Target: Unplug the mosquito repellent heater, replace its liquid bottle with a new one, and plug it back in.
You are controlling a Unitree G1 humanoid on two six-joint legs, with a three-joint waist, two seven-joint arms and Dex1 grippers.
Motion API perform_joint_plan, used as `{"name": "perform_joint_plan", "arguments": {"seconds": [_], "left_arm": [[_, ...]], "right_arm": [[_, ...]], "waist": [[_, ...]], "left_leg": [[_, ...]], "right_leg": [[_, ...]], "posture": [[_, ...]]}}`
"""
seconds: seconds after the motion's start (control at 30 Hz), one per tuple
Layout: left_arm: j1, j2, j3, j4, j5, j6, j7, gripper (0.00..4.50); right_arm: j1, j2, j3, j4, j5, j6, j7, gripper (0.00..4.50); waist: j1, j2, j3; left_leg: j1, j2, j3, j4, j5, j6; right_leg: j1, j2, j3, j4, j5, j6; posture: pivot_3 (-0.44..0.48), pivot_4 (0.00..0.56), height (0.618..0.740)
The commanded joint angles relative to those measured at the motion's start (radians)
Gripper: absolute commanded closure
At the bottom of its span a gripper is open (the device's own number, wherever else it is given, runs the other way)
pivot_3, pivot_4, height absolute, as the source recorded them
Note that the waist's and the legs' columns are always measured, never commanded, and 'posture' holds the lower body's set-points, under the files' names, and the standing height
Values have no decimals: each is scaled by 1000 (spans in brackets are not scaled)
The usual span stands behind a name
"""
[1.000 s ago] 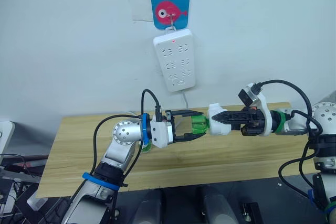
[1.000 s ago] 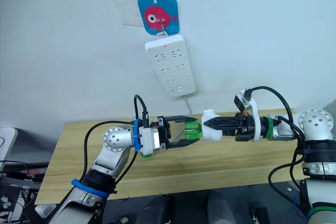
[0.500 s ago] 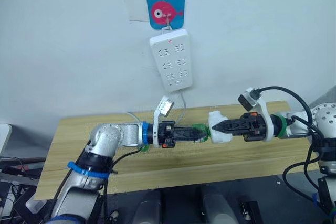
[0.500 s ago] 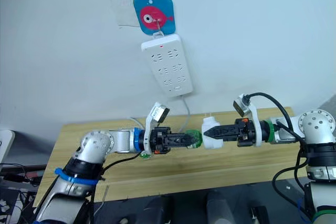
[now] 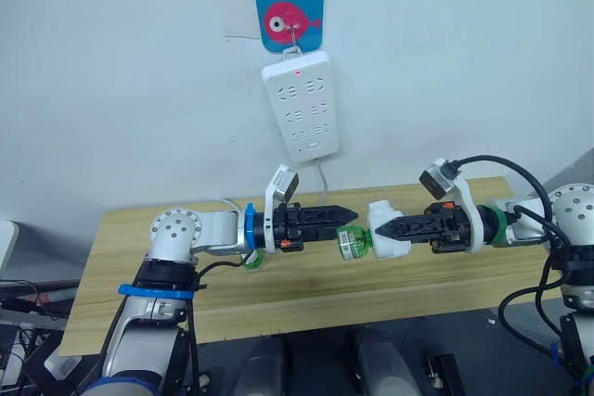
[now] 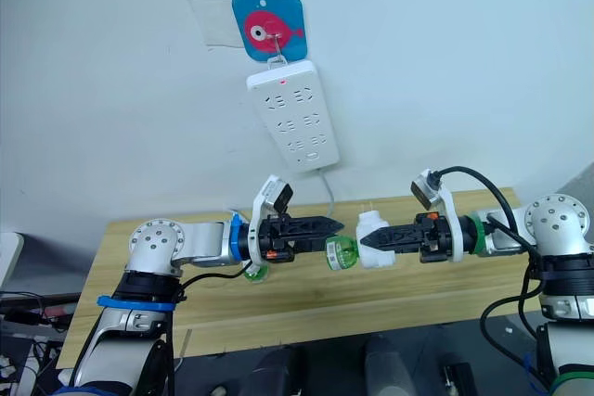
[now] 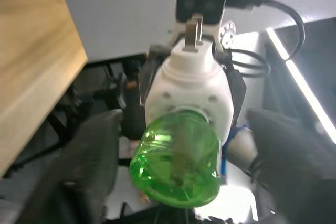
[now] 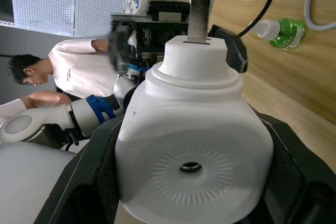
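1. since half a second ago the left gripper [image 5: 349, 213] has come off the green liquid bottle [image 5: 350, 243]. it was closed around the bottle then, and its tips now sit just above the bottle and apart from it.
2. the bottle has also turned. it lay level between the two grippers before, and now it tilts down, with its round base facing the left gripper.
3. in the left wrist view the left fingers [image 7: 89, 166] are spread wide, one on each side of the bottle, and touch nothing.
4. the bottle still sits at the mouth of the mosquito repellent heater [image 5: 382, 211]. i cannot tell how firmly it is seated.
5. the right gripper [image 5: 380, 227] has barely shifted. its fingers pinch the white heater from both sides and hold it in the air over the wooden table [image 5: 121, 266], with the plug prongs pointing up.
6. the right wrist view shows the heater's round vent hole facing that camera, with the black fingers pressed against its sides.
7. a second green bottle [image 8: 281, 32] with a white cap lies on the table beyond the left wrist.
8. on the wall behind hangs the white power strip [image 5: 299, 104], with a small red light lit near its top. it hangs from a blue fish hook plate [image 5: 290, 16], and a grey cable [image 5: 324, 178] drops from it toward the table.
9. a person in a white shirt [image 8: 79, 72] shows in the right wrist view, well away from the table.
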Motion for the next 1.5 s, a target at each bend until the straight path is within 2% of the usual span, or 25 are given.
{"name": "perform_joint_plan", "arguments": {"seconds": [0.03,0.17,0.3,0.37,0.43,0.53,0.73,0.97,1.17,1.3,1.43,1.5], "left_arm": [[19,28,27,-105,25,-12,-24,23],[48,92,30,-238,140,-66,-124,23],[111,212,-74,-469,501,-395,-413,23],[191,223,-158,-524,880,-942,-601,23],[245,204,-222,-484,1143,-1376,-717,23],[259,132,-260,-340,1313,-1747,-758,23],[227,40,-274,-141,1445,-2069,-726,23],[158,-15,-292,-39,1475,-2179,-688,23],[135,-10,-308,-7,1474,-2209,-685,23],[128,-6,-320,6,1458,-2216,-695,895],[122,-6,-329,11,1460,-2215,-694,2145],[119,-7,-331,9,1453,-2209,-691,2217]], "right_arm": [[5,-15,-51,4,9,8,26,1493],[14,-32,-63,26,2,8,36,1493],[10,-25,-81,62,-7,8,32,1493],[-9,-10,-85,105,-4,8,25,1493],[-23,-2,-79,125,5,8,21,1493],[-34,3,-64,122,23,8,18,1493],[-38,8,-46,112,74,8,-1,1493],[-34,16,-32,94,133,8,-38,1493],[-23,7,-31,90,155,8,-56,1493],[-18,11,-34,87,171,8,-71,1493],[-6,7,-31,76,196,8,-87,1493],[-4,4,-28,75,204,8,-90,1493]], "waist": [[0,0,0],[0,0,0],[0,0,0],[3,0,0],[7,0,0],[29,0,0],[49,0,0],[47,0,0],[40,0,0],[31,0,0],[29,0,0],[26,0,0]], "left_leg": [[0,0,0,0,0,0],[0,0,0,0,0,0],[0,0,2,-1,0,0],[0,0,2,-2,0,0],[1,0,5,-3,2,-3],[1,1,6,-3,0,0],[-1,1,2,-2,0,1],[-1,1,2,-1,-1,1],[-1,1,2,-1,0,1],[-1,1,2,-1,0,1],[-1,1,2,0,0,2],[-1,1,2,-1,0,2]], "right_leg": [[0,0,0,0,0,0],[0,0,0,0,0,0],[0,0,1,0,0,0],[0,0,1,-1,0,0],[0,0,2,-3,0,-1],[0,-2,3,-5,1,-2],[0,-3,3,-5,2,-1],[0,-2,0,-4,2,-1],[0,-1,0,-2,2,-1],[0,-1,0,-2,2,-1],[0,-1,0,-2,2,0],[0,-1,0,-2,2,0]], "posture": [[-108,208,740],[-111,213,740],[-103,211,740],[-92,216,740],[-86,216,740],[-84,220,740],[-92,224,740],[-97,226,740],[-106,228,740],[-110,230,740],[-111,233,740],[-111,234,740]]}}
